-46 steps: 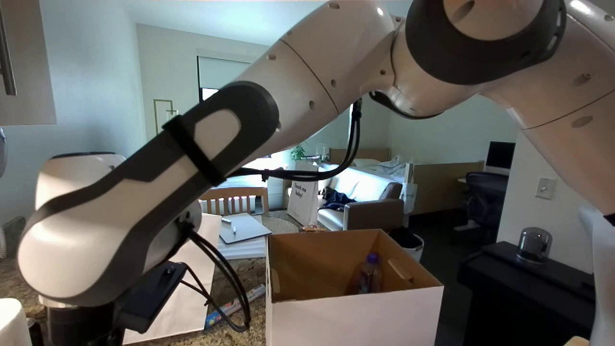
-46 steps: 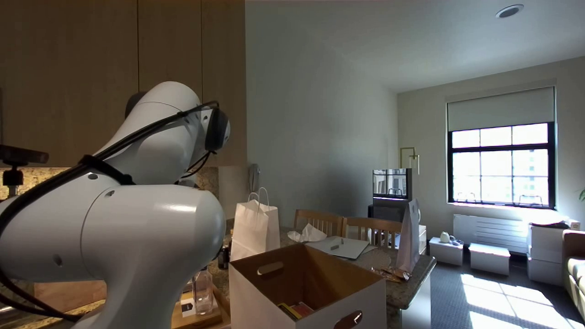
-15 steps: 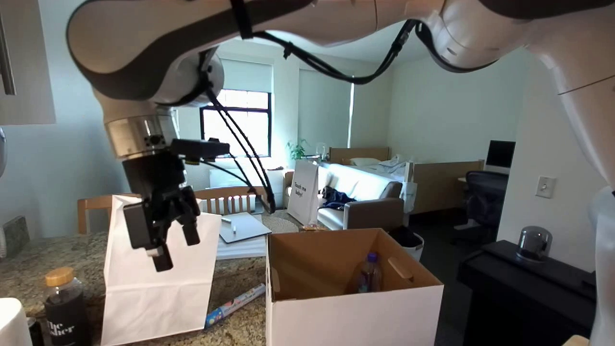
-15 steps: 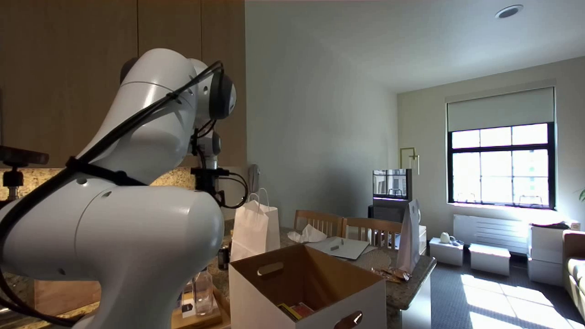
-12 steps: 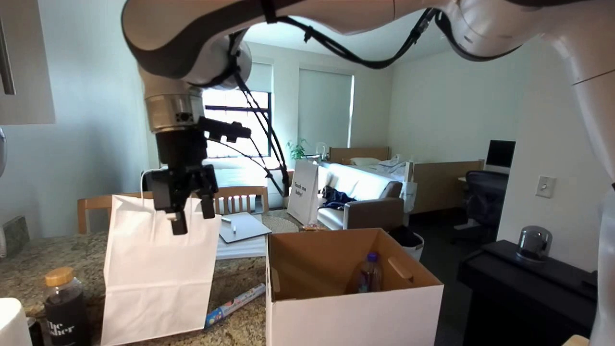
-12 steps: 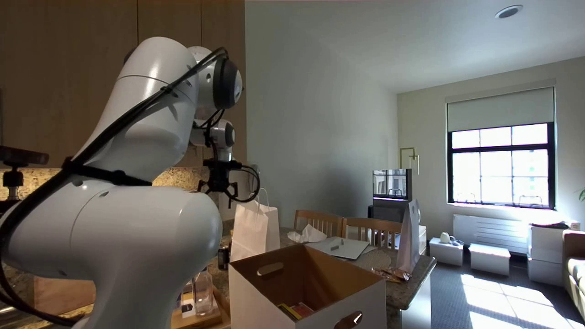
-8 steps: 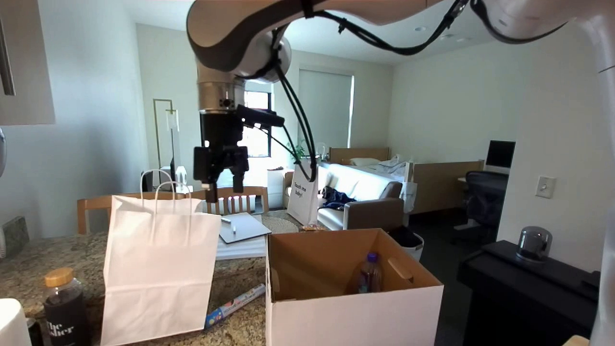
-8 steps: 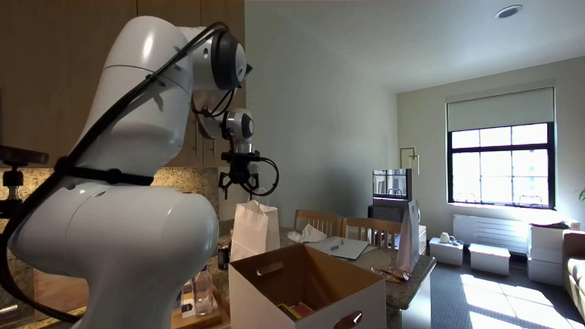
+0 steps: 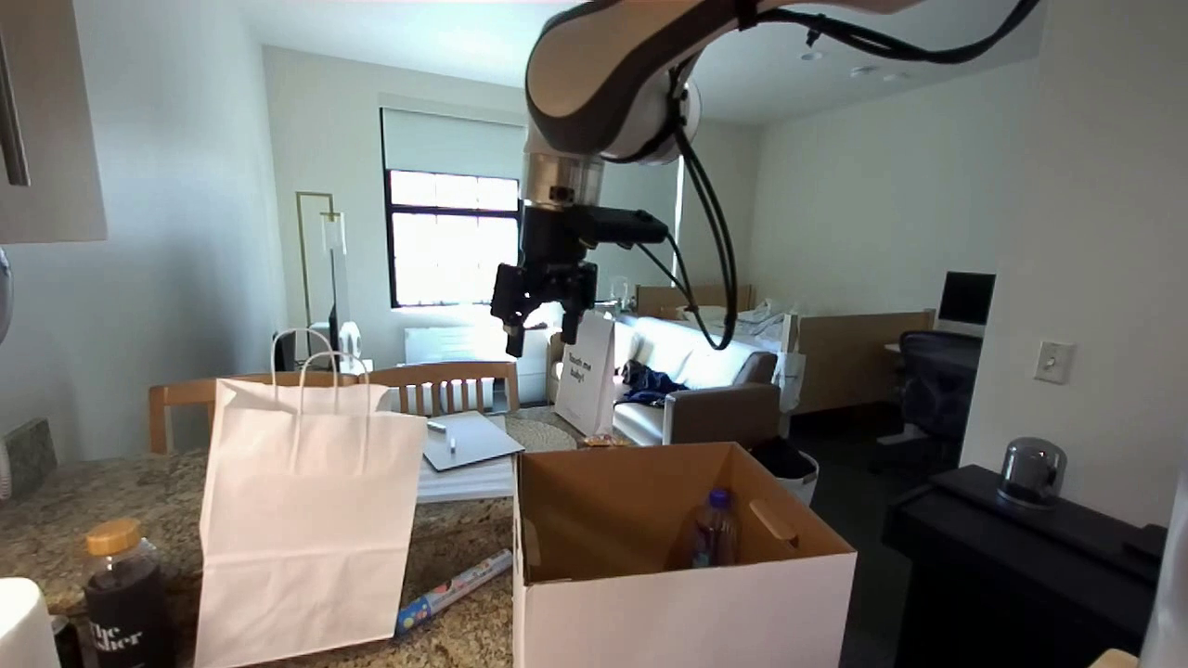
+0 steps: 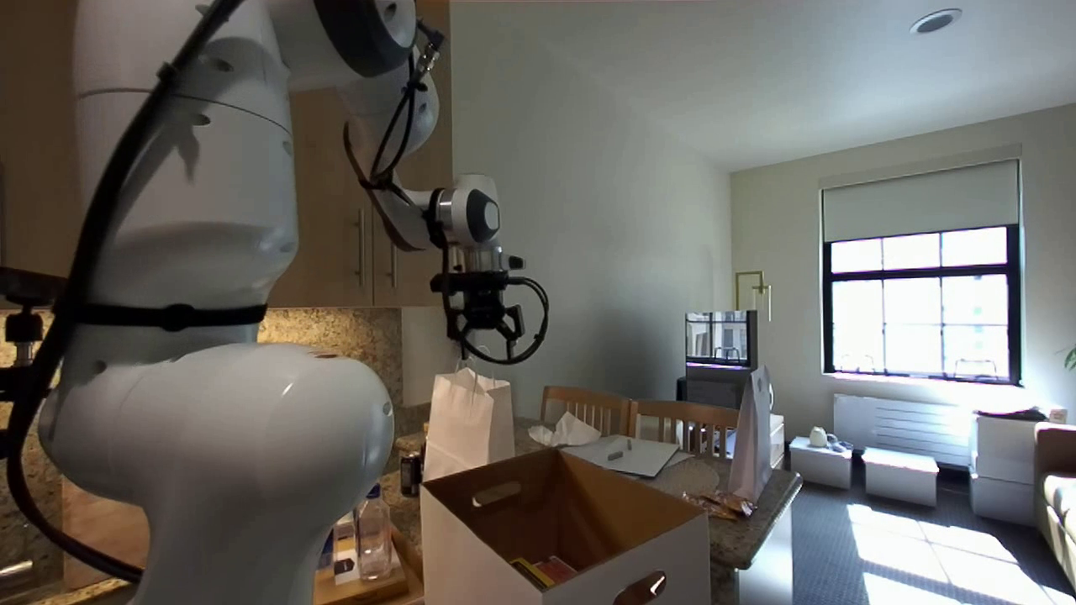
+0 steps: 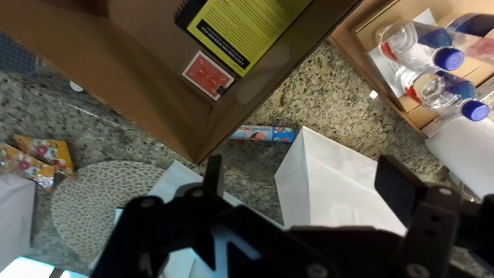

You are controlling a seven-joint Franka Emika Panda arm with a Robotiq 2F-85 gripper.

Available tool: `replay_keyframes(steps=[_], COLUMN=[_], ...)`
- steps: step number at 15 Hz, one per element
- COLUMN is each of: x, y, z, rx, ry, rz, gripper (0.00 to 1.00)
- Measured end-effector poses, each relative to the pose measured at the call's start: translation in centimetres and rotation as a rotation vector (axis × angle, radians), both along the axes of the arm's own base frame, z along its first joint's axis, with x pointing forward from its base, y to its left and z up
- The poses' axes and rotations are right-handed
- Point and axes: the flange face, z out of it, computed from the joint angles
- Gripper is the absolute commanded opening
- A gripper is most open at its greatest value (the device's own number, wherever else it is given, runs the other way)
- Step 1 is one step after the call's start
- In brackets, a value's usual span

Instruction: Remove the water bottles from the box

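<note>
- The gripper (image 9: 542, 338) hangs over the counter (image 9: 93, 482), higher than the rim of the box (image 9: 687, 622) and apart from it; its fingers (image 11: 215, 175) stand wide apart and hold nothing.
- The box, white outside and brown inside, stands at the counter's edge next to the carpet (image 10: 832, 538); its base is out of view.
- One water bottle (image 9: 713, 540) with a purple-blue cap stands in the box in an exterior view, its lower part hidden by the box's wall.
- In the wrist view a yellow book (image 11: 247, 29) lies in the box, with a red card pack (image 11: 208, 75) just beside it.
- A brown tray (image 11: 355, 48), apart from the box, holds at least two clear bottles (image 11: 449, 92) with blue caps.
- A white paper bag (image 9: 311, 529) stands on the counter; a blue patterned tube (image 9: 455, 591) lies between it and the box.
- A dark bottle (image 9: 130, 603) with an orange cap stands near the bag, on the side away from the box.
- Snack packets (image 10: 723, 502) and a printed bag (image 10: 751, 445) are near the counter's far corner.
</note>
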Motion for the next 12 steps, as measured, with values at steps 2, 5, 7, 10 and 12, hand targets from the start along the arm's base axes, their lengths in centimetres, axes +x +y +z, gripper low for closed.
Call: replay_keyframes(steps=[2,5,7,10,12], x=[-1.4,-3.5,-4.6,-5.4,-5.4], y=[-2.4,-5.6,-7.3,-8.2,-8.2], z=[-0.6,-1.5,-1.9,-1.9,-1.9], rx=[0.018,0.021,0.019,0.021,0.022], ry=[-0.021,-0.031,-0.027,-0.028,-0.029], rz=[-0.081,-0.164,-0.2,-0.218,-0.219], gripper=[1.0,1.0,1.0,1.0,1.0])
